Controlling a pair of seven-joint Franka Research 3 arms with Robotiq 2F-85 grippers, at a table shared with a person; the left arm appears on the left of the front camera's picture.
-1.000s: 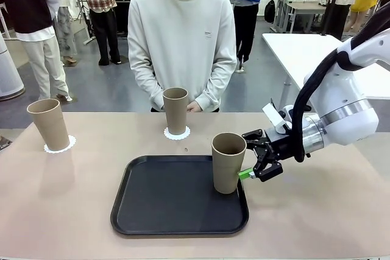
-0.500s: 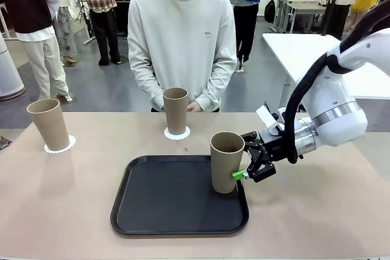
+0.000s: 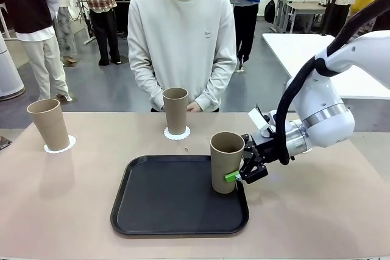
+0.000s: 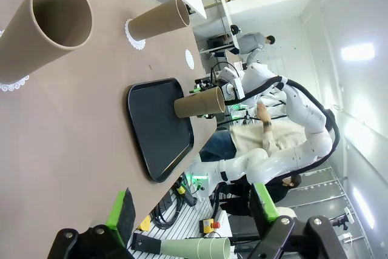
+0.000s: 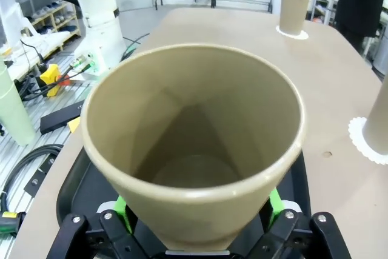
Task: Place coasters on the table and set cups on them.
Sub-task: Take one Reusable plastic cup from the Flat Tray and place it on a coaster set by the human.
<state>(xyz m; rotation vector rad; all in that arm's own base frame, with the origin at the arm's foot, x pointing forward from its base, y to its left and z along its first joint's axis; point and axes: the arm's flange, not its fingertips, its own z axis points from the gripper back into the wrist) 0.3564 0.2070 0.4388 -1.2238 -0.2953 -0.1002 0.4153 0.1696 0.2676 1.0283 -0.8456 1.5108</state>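
Right gripper (image 3: pixel 234 176) clamped on the third cup (image 3: pixel 226 161), green pads on both sides of its lower wall; cup upright at the tray's (image 3: pixel 170 202) right edge. Left gripper (image 4: pixel 191 210) jaws spread, holding nothing, over the table's (image 3: pixel 317 211) left side. Other two cups (image 3: pixel 49 123) (image 3: pixel 175 110) stand on coasters (image 3: pixel 60 145) (image 3: pixel 177 133), far-left and far-centre.

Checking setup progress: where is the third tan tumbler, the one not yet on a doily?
In the front view, the third tan tumbler stands upright at the right edge of the black rectangular tray, right of centre, with the right gripper closed around it.
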